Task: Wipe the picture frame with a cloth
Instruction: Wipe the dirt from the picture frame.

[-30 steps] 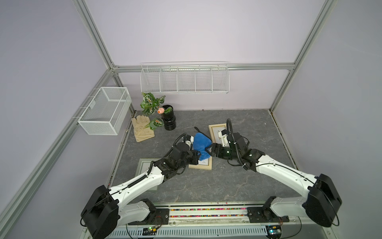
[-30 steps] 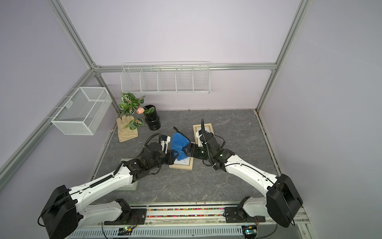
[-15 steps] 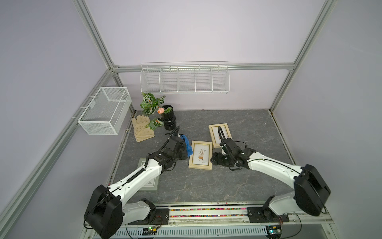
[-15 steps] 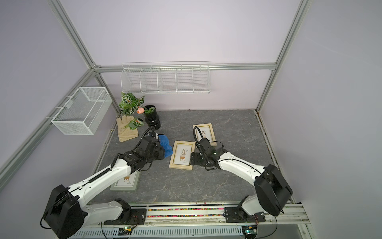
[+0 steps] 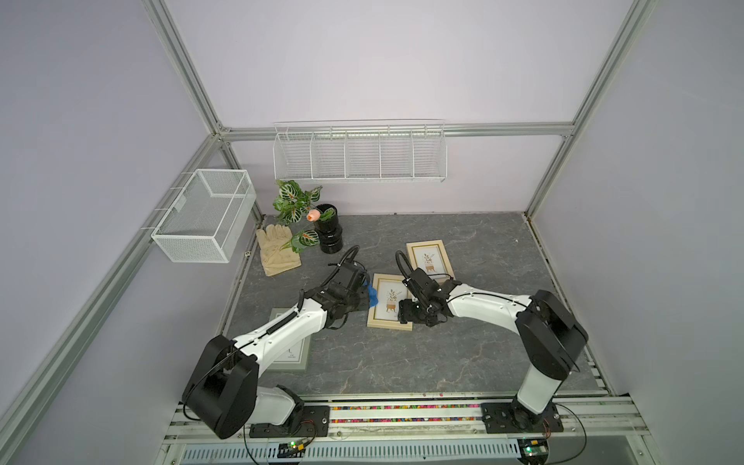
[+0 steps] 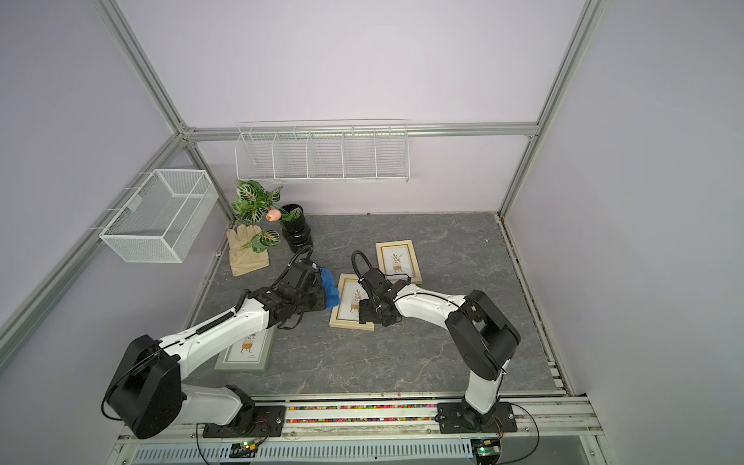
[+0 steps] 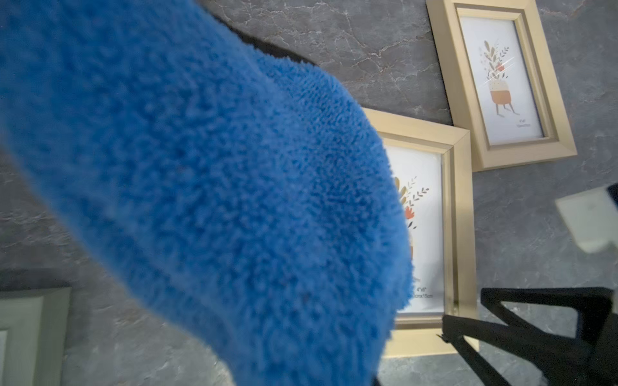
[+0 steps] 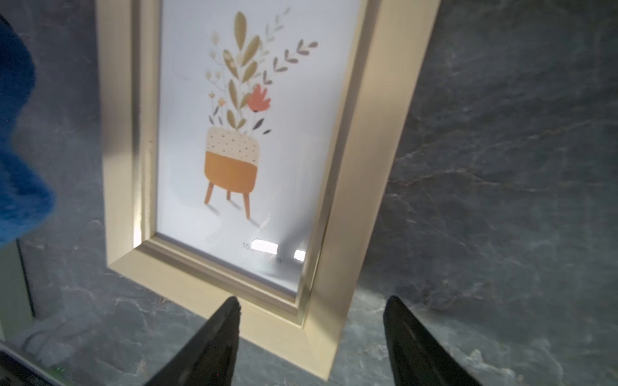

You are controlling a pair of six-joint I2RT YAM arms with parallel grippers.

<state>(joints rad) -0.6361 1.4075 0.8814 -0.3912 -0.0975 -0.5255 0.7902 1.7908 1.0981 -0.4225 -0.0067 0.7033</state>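
A gold picture frame (image 8: 368, 150) lay on a dark table (image 8: 501, 167) beside blue cloth (image 8: 16, 150). The right gripper (image 8: 312, 300) stood wide at its corner.

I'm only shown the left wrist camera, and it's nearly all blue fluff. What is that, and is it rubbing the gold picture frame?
Observer: It's a cloth held by the left arm, beside the gold frame, not on its glass.
Operator: And the black shape in my corner?
Observer: The right arm's fingers, spread apart astride the frame's near corner.
Operator: Anything I'm missing?
Observer: A beige glove and a potted plant at the back left.
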